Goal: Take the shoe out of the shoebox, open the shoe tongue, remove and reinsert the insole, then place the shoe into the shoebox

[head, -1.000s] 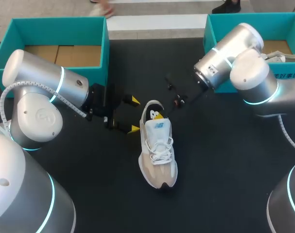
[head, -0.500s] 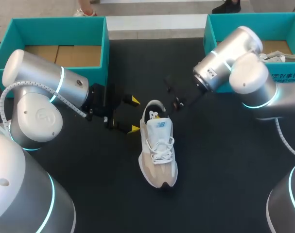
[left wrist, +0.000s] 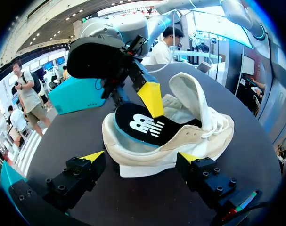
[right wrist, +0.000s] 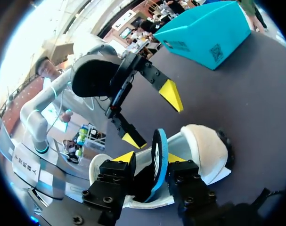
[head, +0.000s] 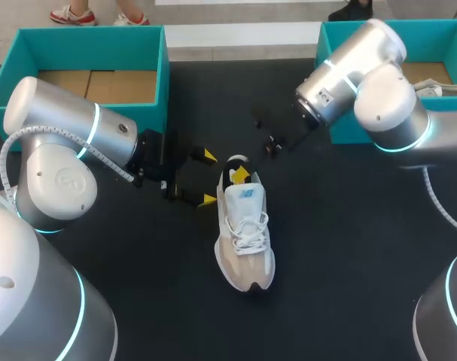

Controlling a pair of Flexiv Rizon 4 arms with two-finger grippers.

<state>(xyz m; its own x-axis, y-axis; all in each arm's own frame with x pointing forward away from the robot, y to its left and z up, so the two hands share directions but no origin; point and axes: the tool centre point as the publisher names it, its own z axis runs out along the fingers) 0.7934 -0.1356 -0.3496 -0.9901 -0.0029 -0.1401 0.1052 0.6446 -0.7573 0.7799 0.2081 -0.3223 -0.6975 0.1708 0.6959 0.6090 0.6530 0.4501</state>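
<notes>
A beige and white shoe lies on the black table, heel toward the far side. Its black insole with a blue edge sticks up out of the heel opening. In the right wrist view the insole stands on edge between the fingers of my right gripper, which have spread off it. From overhead my right gripper is at the heel. My left gripper is wide open beside the heel, and its own view shows the shoe just ahead of my left gripper.
One teal shoebox stands at the back left with a cardboard bottom. A second teal box at the back right holds something white. My right arm's elbow hangs in front of that box.
My right gripper's fingers have spread apart around the insole, and its wrist has swung slightly toward the far side. The left arm and the shoe have stayed put.
</notes>
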